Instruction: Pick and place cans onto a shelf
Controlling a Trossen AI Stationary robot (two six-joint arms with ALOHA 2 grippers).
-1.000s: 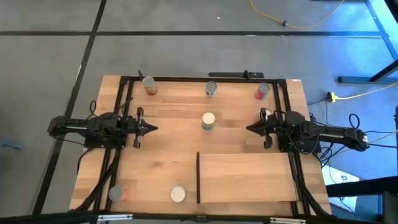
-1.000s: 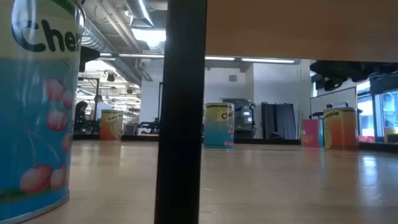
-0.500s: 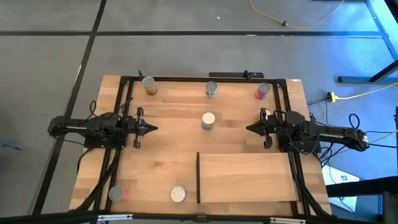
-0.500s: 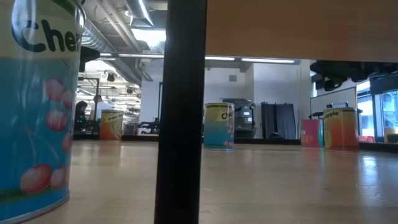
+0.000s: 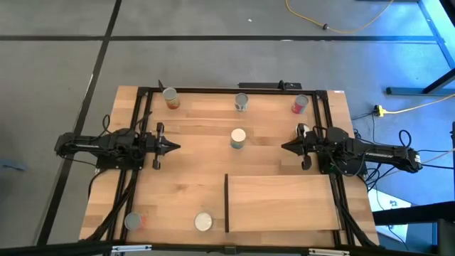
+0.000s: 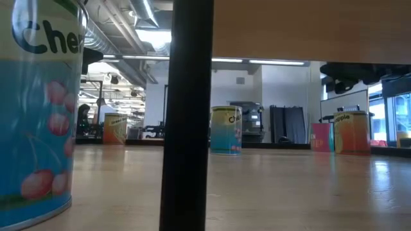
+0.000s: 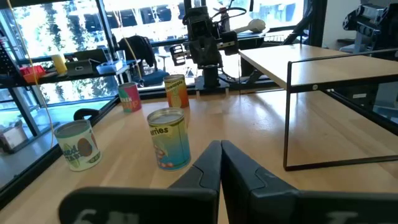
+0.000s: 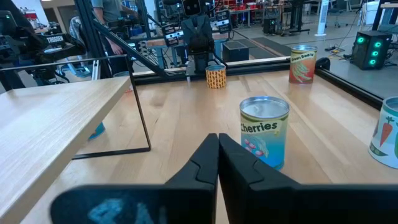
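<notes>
Grey floor surrounds your pale-wood surface (image 5: 185, 192), which fills the middle of the high view inside a black frame. You have 8 cans on it, all upright. 3 stand along the upper edge: one at upper left (image 5: 170, 97), one at upper centre (image 5: 242, 102), and a red-labelled one at upper right (image 5: 299, 104). A white-topped cherries can (image 5: 238, 137) sits near the centre, roughly between your 2 arms. 2 more stand at the lower edge: one at the lower left corner (image 5: 132, 221) and one with a white top (image 5: 203, 222) just left of the shelf's black strip.

Your shelf (image 5: 281, 203) occupies the lower right of the high view, a raised panel on thin black legs, with no can on it.

Your left gripper (image 5: 173, 147) sits at centre left, fingers pressed together and holding nothing, pointing toward the cherries can. Your right gripper (image 5: 286, 146) sits at centre right, likewise closed and empty, facing the same can from the other side. The other 2 cans stand close by your arms, one at each.
</notes>
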